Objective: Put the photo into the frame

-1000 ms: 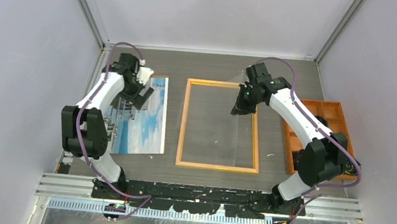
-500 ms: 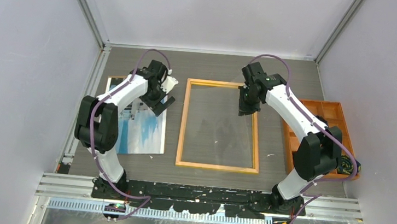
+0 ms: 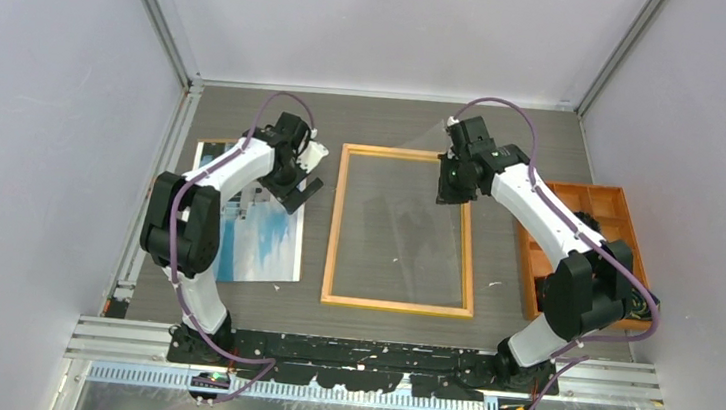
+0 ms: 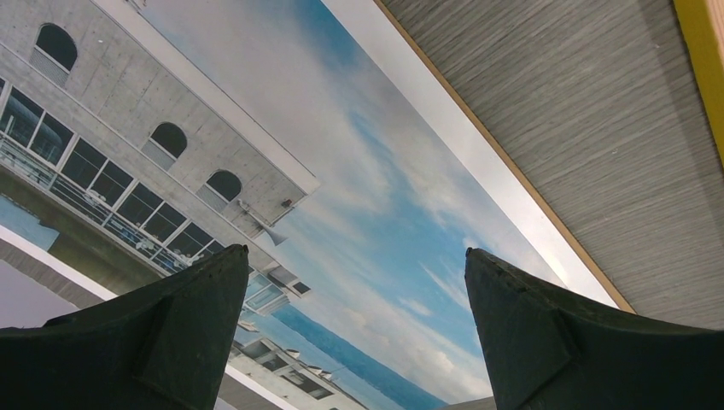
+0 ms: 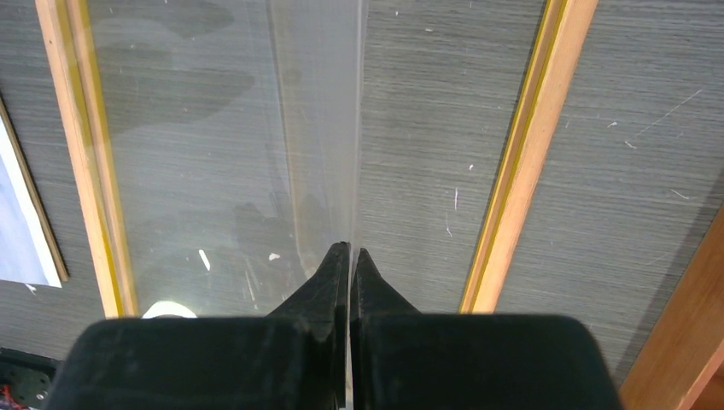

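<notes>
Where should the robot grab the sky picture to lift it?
Probably the photo's long edge nearest the frame, coming down from above with the open left gripper. It lies flat on the table, so only a thin edge offers any hold, and that edge faces where it must go.

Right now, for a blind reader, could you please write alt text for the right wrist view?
The right hand is shut on the edge of a clear sheet, held over the frame lying on the grey table.
</notes>
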Tool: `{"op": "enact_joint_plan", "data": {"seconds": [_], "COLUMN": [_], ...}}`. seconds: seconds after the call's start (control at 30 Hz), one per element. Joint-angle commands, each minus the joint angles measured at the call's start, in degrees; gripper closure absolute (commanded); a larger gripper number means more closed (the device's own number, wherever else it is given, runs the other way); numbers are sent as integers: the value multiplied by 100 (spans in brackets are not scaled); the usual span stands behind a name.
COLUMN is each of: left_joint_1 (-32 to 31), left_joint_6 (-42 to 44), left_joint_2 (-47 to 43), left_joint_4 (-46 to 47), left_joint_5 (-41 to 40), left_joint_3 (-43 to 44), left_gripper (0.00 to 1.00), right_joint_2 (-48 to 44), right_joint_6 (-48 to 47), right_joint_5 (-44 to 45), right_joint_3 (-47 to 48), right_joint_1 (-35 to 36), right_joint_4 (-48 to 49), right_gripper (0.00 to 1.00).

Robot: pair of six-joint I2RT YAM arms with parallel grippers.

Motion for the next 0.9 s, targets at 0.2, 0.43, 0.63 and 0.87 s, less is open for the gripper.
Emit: {"op": "enact_joint_plan", "data": {"seconds": [0.2, 0.43, 0.63, 0.87], "left_joint_1": [-45, -130, -348, -546], "left_joint_6": [109, 121, 65, -19], "left_joint_2": [-110, -53, 83, 480], "left_joint_4": [216, 254, 410, 480], "left_joint_5": [-142, -238, -359, -336], "left_joint_3": [-165, -111, -98, 173], "left_gripper": [0, 0, 0, 0], "right_joint_2": [-127, -109, -110, -226], "right_joint_6": [347, 353, 273, 227], "right_joint_5": [-500, -773, -1261, -1719], "right_joint_3": [-236, -337, -462, -539], "right_joint_1": [-397, -492, -507, -580], "right_joint_4": [754, 831, 1174, 1466], "right_gripper": [99, 99, 99, 99]}}
